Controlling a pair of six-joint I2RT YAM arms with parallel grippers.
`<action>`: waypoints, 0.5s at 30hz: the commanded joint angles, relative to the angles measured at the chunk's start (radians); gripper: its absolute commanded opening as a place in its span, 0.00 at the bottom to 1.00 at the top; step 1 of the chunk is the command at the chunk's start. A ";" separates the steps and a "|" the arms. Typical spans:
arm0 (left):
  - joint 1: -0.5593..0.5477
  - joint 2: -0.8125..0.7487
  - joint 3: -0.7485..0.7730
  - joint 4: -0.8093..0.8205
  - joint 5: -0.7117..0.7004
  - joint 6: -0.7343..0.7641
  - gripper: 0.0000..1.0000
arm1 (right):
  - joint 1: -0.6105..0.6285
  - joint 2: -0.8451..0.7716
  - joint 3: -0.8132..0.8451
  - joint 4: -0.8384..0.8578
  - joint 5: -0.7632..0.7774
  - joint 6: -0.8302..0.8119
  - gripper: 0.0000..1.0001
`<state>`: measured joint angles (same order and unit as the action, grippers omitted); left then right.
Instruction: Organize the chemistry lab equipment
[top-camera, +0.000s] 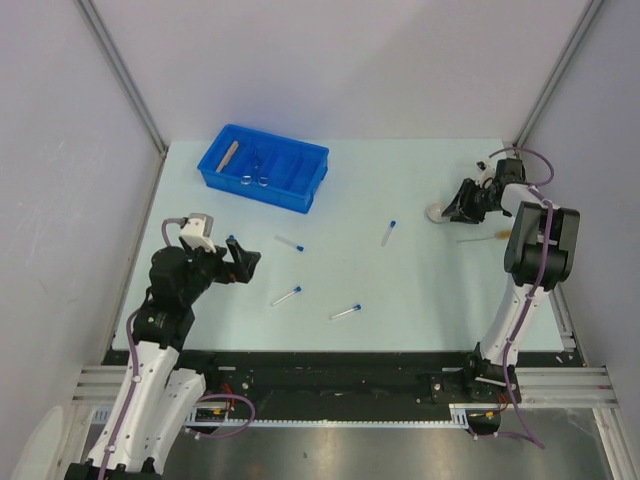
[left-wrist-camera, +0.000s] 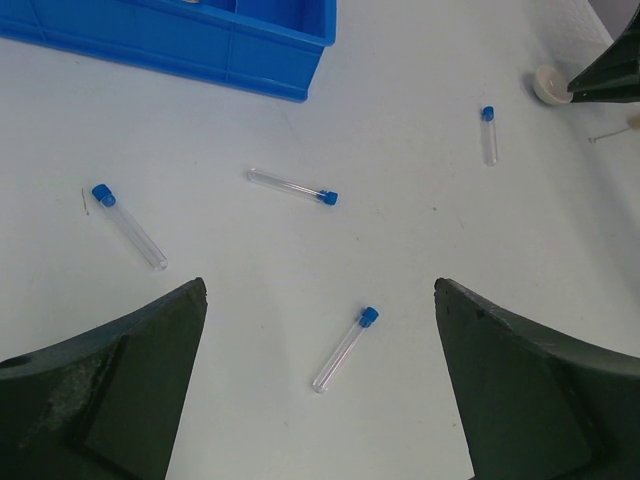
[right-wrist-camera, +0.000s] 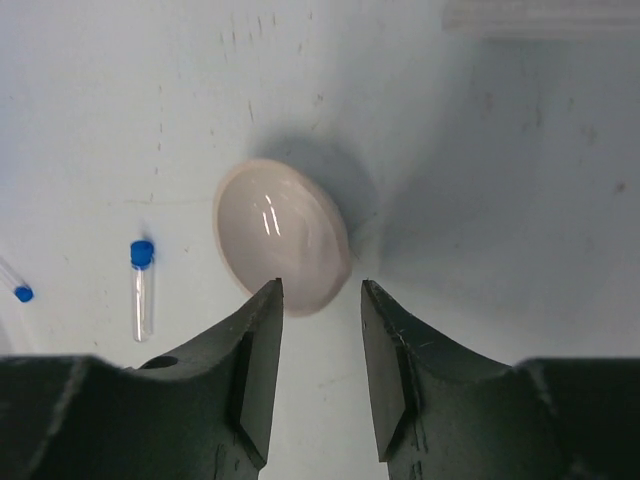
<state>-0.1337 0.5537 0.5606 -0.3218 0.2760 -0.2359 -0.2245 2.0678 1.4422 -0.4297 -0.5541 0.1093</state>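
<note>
Several clear blue-capped tubes lie loose on the table: one (top-camera: 290, 243), another (top-camera: 388, 232), and a third (top-camera: 286, 296). My left gripper (top-camera: 245, 262) hovers wide open above the tube (left-wrist-camera: 343, 349), holding nothing. A small white round dish (right-wrist-camera: 283, 235) sits at the far right. My right gripper (right-wrist-camera: 322, 285) is down at the dish, its jaws partly apart, with the dish's near rim just reaching between the tips. A thin brown-handled tool (top-camera: 485, 236) lies beside that arm. Metal tongs (top-camera: 256, 170) and a wooden stick (top-camera: 230, 155) lie inside the bin.
The large blue compartmented bin (top-camera: 300, 185) stands at the back left of the table. One more tube (right-wrist-camera: 142, 288) lies just left of the dish. Grey walls with metal posts close in the table on both sides.
</note>
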 joint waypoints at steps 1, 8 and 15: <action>-0.004 -0.009 -0.010 0.044 0.029 0.000 1.00 | 0.007 0.032 0.076 0.042 -0.004 0.064 0.40; -0.003 0.009 -0.013 0.059 0.083 -0.006 1.00 | 0.024 0.057 0.073 0.042 0.058 0.067 0.33; -0.003 0.054 -0.019 0.092 0.184 -0.034 1.00 | 0.045 0.061 0.073 0.037 0.063 0.041 0.13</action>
<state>-0.1337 0.5819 0.5514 -0.2893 0.3649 -0.2398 -0.1978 2.1265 1.4841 -0.4046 -0.5018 0.1646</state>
